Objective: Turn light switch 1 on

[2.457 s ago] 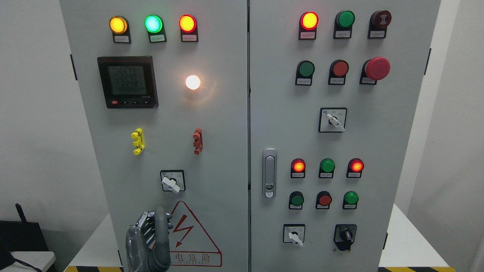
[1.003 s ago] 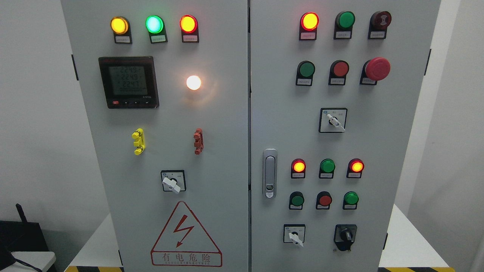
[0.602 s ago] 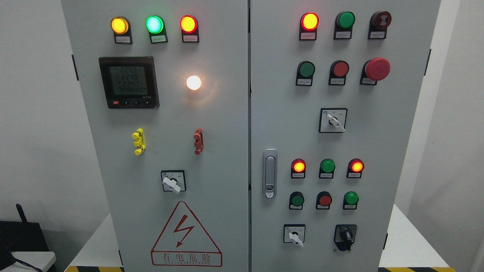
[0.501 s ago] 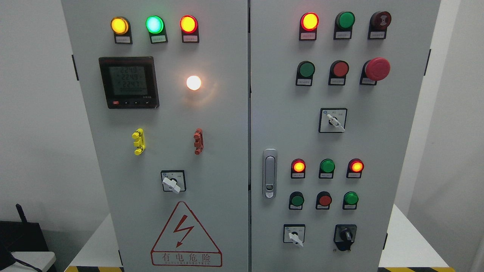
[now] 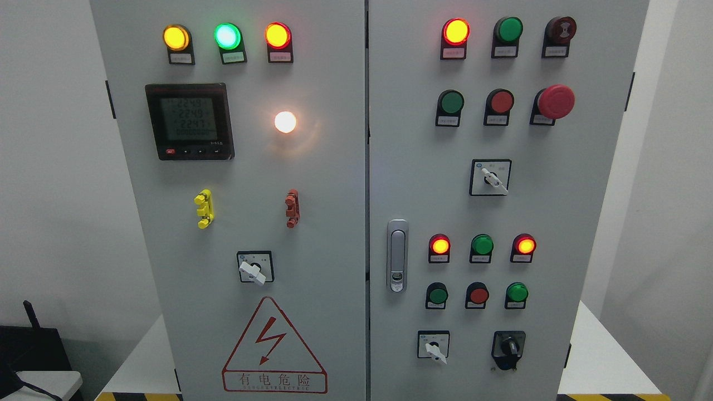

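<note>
Grey cabinet (image 5: pixel 312 184) with two doors, no robot hand in sight, so finger state can't be told. On the left door the selector switch (image 5: pixel 255 268) sits just above the warning triangle (image 5: pixel 274 348), its white knob tilted toward lower right; the white lamp (image 5: pixel 285 122) right of the meter (image 5: pixel 189 121) glows. Yellow, green and red lamps along the top are lit.

Rotary switch (image 5: pixel 255 268): open panel all around; nearest protrusions, yellow clip (image 5: pixel 203 208) and red clip (image 5: pixel 291 208), well above, apparently shallow.
</note>
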`<action>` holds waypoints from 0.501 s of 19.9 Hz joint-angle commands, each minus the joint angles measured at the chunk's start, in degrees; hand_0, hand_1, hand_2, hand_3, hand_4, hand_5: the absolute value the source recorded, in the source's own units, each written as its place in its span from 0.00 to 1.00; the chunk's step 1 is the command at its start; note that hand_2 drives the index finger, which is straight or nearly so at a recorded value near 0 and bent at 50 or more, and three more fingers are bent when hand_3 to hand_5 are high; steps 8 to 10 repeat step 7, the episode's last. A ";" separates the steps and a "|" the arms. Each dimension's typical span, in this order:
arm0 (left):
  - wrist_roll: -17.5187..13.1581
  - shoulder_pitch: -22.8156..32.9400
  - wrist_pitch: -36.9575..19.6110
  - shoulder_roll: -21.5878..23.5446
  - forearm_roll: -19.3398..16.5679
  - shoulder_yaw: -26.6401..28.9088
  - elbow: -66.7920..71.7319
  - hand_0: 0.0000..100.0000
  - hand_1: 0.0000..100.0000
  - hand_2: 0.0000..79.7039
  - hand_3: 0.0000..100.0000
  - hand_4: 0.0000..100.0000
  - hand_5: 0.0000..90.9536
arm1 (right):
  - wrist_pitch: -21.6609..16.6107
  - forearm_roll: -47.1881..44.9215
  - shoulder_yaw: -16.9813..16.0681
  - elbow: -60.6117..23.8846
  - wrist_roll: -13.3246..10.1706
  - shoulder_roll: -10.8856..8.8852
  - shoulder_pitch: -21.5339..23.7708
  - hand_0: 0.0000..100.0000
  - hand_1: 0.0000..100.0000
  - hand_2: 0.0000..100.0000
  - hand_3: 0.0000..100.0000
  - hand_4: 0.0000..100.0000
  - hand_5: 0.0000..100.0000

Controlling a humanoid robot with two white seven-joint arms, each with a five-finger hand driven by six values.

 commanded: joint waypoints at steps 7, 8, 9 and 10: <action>-0.02 -1.93 1.21 -1.37 0.08 -10.36 8.24 0.39 0.05 0.00 0.00 0.00 0.00 | 0.04 -0.97 0.00 0.00 -0.04 0.00 -0.01 0.12 0.39 0.00 0.00 0.00 0.00; -0.02 -1.93 1.21 -1.37 0.08 -10.36 8.24 0.39 0.05 0.00 0.00 0.00 0.00 | 0.04 -0.97 0.00 0.00 -0.04 0.00 -0.01 0.12 0.39 0.00 0.00 0.00 0.00; -0.02 -1.93 1.21 -1.37 0.08 -10.36 8.24 0.39 0.05 0.00 0.00 0.00 0.00 | 0.04 -0.97 0.00 0.00 -0.04 0.00 -0.01 0.12 0.39 0.00 0.00 0.00 0.00; -0.02 -1.93 1.21 -1.37 0.08 -10.36 8.24 0.39 0.05 0.00 0.00 0.00 0.00 | 0.04 -0.97 0.00 0.00 -0.04 0.00 -0.01 0.12 0.39 0.00 0.00 0.00 0.00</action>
